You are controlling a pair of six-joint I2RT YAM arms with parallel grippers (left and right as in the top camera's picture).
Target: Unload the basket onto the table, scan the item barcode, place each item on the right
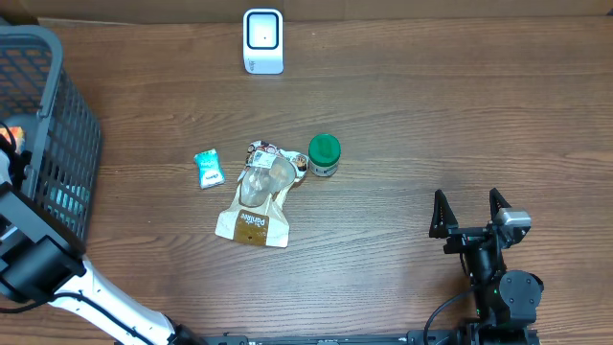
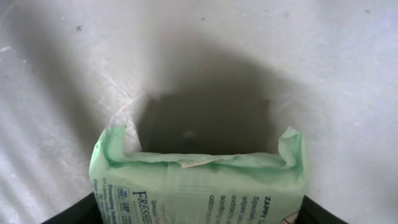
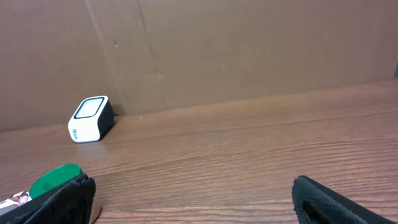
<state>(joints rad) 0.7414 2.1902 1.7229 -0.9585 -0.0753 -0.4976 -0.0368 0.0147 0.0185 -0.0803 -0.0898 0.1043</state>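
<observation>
Green soft pack is seen between the left jaws, its crimped plastic ends meeting the dark fingers at both lower corners of the left wrist view. Whether the jaws are clenched on it or merely bracket it cannot be told. Beneath the pack a pale, scuffed grey floor with a dark squarish shadow is shown. From overhead the pack is not made out. The left arm is seen reaching to the dark mesh basket, which is set well to the left of the scanner, at the left edge of the surface.

The scanner, a white rounded block with a glassy face, is placed at the far edge against a brown cardboard wall. Towards the robot from the scanner, past a bare strip of wood grain, three things are clustered: a small teal sachet, a crinkled brown-and-clear pouch lying flat, and a round green-lidded jar just beside the pouch. Wide open wood is left to the right of the scanner. The right jaws are held spread apart and empty, well to the scanner's right on the robot's side.
</observation>
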